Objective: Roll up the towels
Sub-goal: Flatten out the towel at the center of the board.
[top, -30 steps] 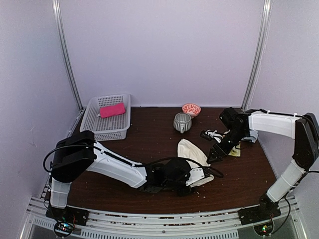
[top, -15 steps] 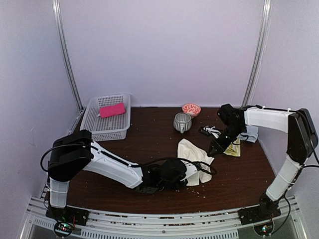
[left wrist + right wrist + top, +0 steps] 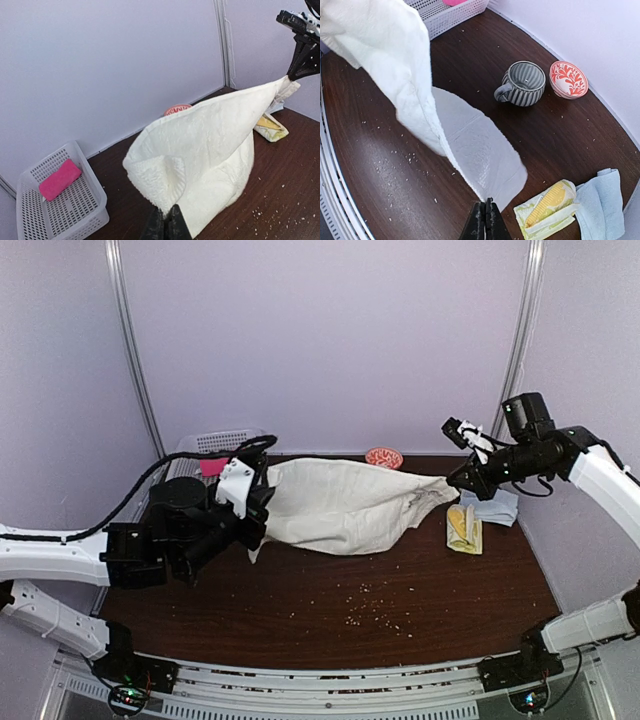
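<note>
While the left gripper (image 3: 165,222) is clamped on one corner of the cream towel (image 3: 340,505) and the right gripper (image 3: 485,212) on the opposite corner, the cloth hangs stretched between them, off the table (image 3: 400,610); the pink towel (image 3: 60,178) lies beyond its left end.

**Colours in view**

A cream-white towel (image 3: 340,505) is shown against a dark brown table (image 3: 430,600). A bright pink towel (image 3: 60,179) is seen in a white basket (image 3: 30,200). The mug (image 3: 522,84) is striped grey; the bowl (image 3: 568,79) is patterned red on white.
</note>
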